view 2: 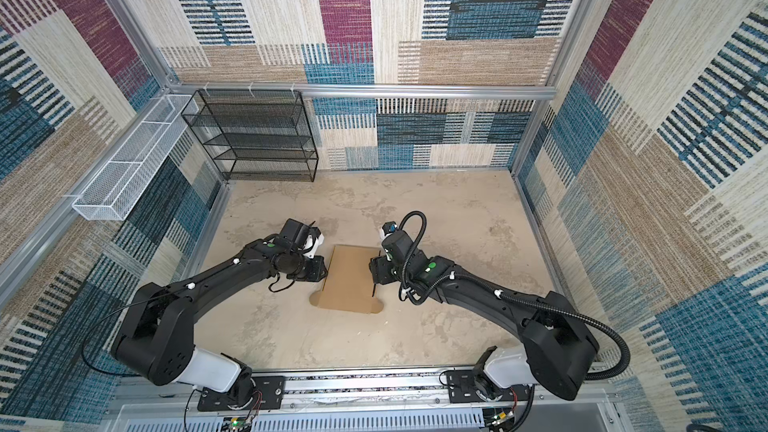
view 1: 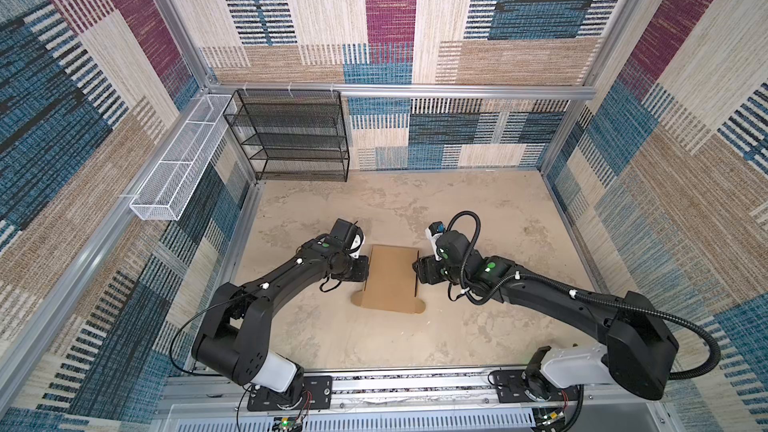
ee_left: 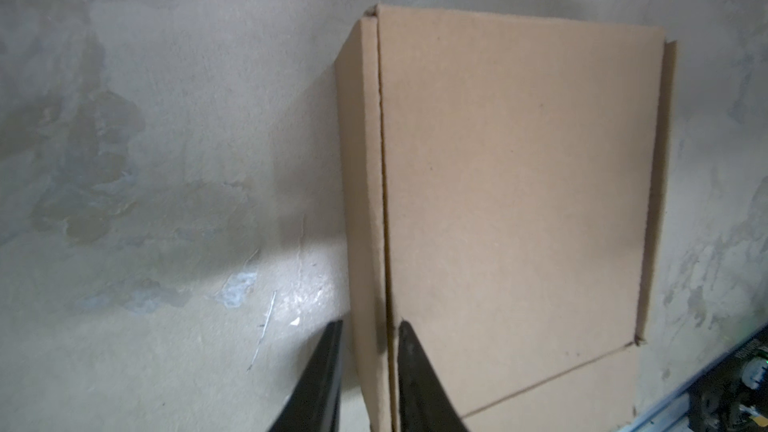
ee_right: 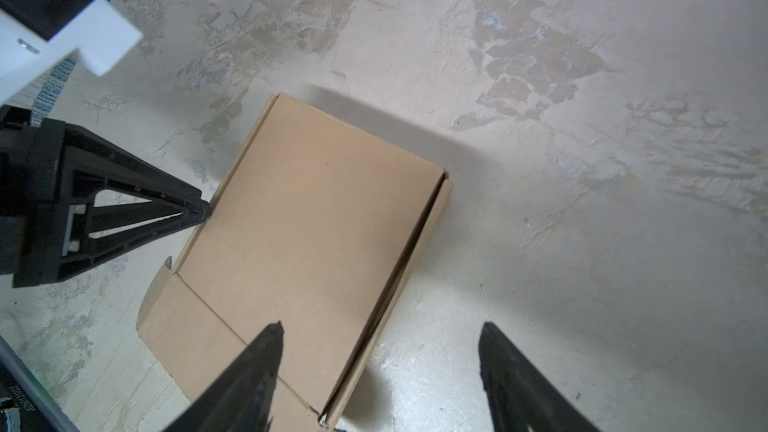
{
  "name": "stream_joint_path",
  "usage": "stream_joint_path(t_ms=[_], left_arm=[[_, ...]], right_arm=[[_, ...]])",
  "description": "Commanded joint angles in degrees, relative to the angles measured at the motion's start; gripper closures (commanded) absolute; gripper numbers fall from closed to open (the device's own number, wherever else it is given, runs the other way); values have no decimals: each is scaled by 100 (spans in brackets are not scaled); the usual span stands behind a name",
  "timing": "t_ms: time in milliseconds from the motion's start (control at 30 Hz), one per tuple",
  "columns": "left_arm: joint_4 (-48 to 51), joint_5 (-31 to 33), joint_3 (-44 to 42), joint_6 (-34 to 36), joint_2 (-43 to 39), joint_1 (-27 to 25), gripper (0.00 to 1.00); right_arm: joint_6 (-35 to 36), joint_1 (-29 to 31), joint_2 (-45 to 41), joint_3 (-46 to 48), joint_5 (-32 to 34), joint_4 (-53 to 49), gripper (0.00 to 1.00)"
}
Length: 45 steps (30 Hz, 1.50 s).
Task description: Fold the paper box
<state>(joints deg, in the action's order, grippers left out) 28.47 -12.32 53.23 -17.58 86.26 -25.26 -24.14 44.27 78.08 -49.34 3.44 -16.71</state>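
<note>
The mottled beige tabletop (view 1: 478, 222) fills the floor of the patterned enclosure. Two black arms reach in from the near rail, the left arm (view 1: 266, 288) and the right arm (view 1: 552, 292), and they meet near the middle.

Against the back wall on the left stands a black mesh shelf rack (view 1: 291, 135). A long white wire basket (view 1: 174, 168) hangs on the left wall beside it.

The paper box (view 1: 390, 280) lies on the tabletop near the middle, a little toward the near rail and directly between the two grippers; both top views show it there (view 2: 349, 276). Its broad brown top panel faces up. A narrow side wall runs along each long edge. At its near end a flap with rounded corners lies flat on the tabletop.

The left gripper (view 1: 368, 270) is at the box's left edge. In the left wrist view its fingers (ee_left: 415, 376) are drawn close together on either side of the left side wall, one over the top panel and one outside, not yet pinching that wall. In the right wrist view the same gripper (ee_right: 201, 209) narrows to a point that touches the box's edge.

The right gripper (view 1: 415, 265) is at the box's right edge. Its fingers (ee_right: 249, 376) are spread wide, one over the top panel and the other over bare tabletop, with the right side wall between them and nothing gripped.
</note>
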Motion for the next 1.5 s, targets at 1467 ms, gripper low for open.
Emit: stream_joint_path(t_ms=[1467], left_arm=[[-876, 19, -690, -237, -206, -14, 100]], right_arm=[[-2950, -91, 6, 1397, -1398, 2664, 8]])
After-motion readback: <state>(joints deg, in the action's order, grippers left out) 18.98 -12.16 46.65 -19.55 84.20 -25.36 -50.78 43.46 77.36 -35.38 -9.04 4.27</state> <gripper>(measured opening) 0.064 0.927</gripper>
